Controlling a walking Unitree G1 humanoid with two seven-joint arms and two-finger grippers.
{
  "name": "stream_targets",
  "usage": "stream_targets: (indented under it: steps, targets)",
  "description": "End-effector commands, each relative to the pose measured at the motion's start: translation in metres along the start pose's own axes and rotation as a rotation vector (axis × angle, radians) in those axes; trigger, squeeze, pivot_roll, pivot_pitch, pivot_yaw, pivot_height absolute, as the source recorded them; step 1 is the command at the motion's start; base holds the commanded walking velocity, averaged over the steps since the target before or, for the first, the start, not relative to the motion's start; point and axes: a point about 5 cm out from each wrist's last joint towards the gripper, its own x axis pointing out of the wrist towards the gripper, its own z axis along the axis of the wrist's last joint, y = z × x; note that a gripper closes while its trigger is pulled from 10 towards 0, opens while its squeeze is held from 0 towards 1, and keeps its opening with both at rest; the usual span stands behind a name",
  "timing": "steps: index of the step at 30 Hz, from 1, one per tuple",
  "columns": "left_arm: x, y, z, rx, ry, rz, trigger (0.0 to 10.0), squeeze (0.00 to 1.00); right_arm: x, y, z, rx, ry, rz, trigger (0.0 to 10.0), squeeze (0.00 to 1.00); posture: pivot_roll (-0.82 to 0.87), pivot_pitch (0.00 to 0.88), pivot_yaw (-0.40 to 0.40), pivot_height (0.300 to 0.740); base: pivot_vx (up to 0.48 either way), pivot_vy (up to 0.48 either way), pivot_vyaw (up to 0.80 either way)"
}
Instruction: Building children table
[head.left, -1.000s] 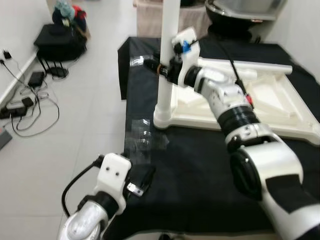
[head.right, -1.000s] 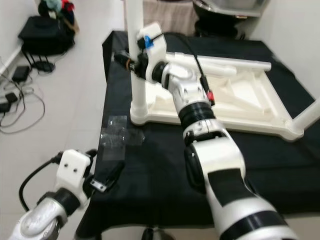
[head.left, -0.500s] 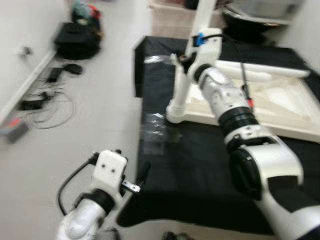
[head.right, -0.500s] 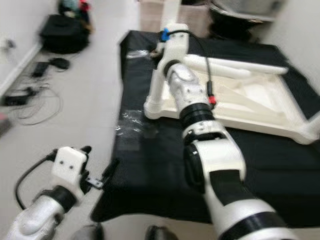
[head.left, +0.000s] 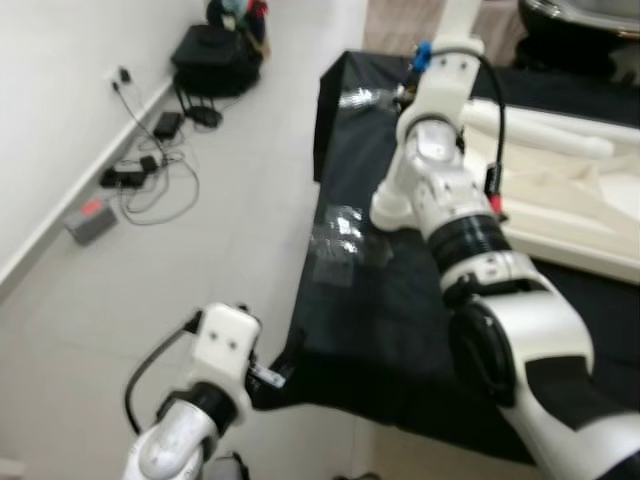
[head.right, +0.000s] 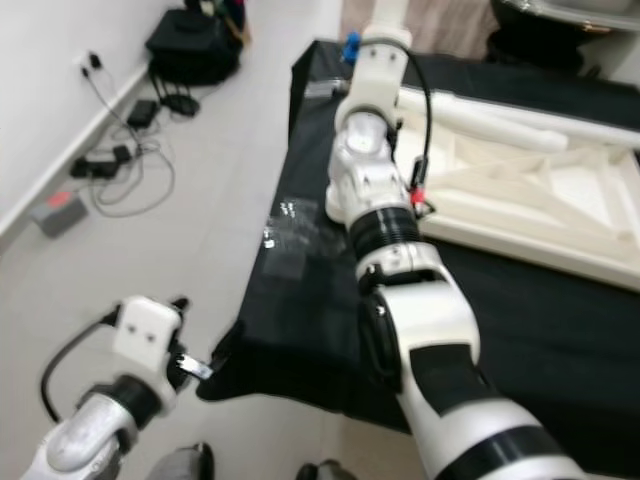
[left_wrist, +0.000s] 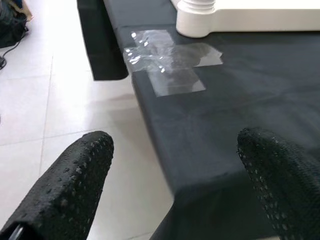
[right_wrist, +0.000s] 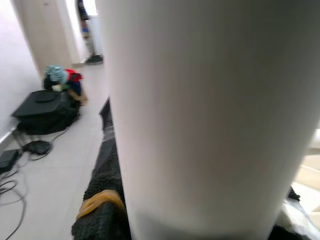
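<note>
White plastic children's table (head.right: 520, 215), turned upside down, lies on the black-cloth counter (head.right: 560, 320) in the upper right of the head views, its ribbed underside facing up. One round white table leg (right_wrist: 210, 115) stands upright from the near-left corner socket (head.left: 392, 210), its flared base showing at the top of the left wrist view too. A second white leg (head.left: 540, 128) lies flat along the table's far edge.

The right end effector (head.left: 418, 68) reaches up the picture to the standing leg; in the right wrist view the leg sits hard against the camera with a black finger (right_wrist: 102, 210) beside it on one side, but I cannot tell whether the fingers are pressed on it.

Crumpled clear plastic wrap (left_wrist: 167, 62) lies on the cloth just in front of the leg's base, near the counter's left edge.

The left end effector (left_wrist: 172, 180) hangs low at the lower left of the head views, just off the counter's near corner, its two black fingers spread wide with nothing between them.

On the pale tiled floor (head.left: 200, 260), at the upper left, lie a tangle of black cables and adapters (head.left: 150, 175) along the wall and a black bag (head.left: 215, 60).
</note>
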Motion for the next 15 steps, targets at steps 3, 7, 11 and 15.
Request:
stream_targets:
  steps: [3, 7, 11, 15]
  targets:
    - [-0.001, 0.0, -0.001, 0.001, 0.007, 0.0, 10.0, 0.0, -0.002, -0.023, -0.035, -0.049, 0.141, -0.219, 10.0, 0.0, 0.08, 0.271, -0.137, 0.74, 0.0, 0.0, 0.0]
    - [-0.001, 0.0, -0.001, 0.002, 0.006, 0.0, 10.0, 0.0, -0.003, -0.035, -0.035, -0.063, 0.16, -0.38, 10.0, 0.0, 0.08, 0.267, -0.138, 0.74, 0.0, 0.0, 0.0]
    - [-0.001, 0.0, -0.001, 0.003, 0.004, 0.001, 10.0, 0.0, -0.005, -0.046, -0.037, -0.087, 0.203, -0.536, 10.0, 0.0, 0.08, 0.263, -0.139, 0.74, 0.0, 0.0, 0.0]
    - [-0.001, 0.0, -0.001, 0.005, 0.003, 0.0, 10.0, 0.0, -0.009, -0.056, -0.033, -0.118, 0.177, -0.694, 10.0, 0.0, 0.08, 0.26, -0.143, 0.74, 0.0, 0.0, 0.0]
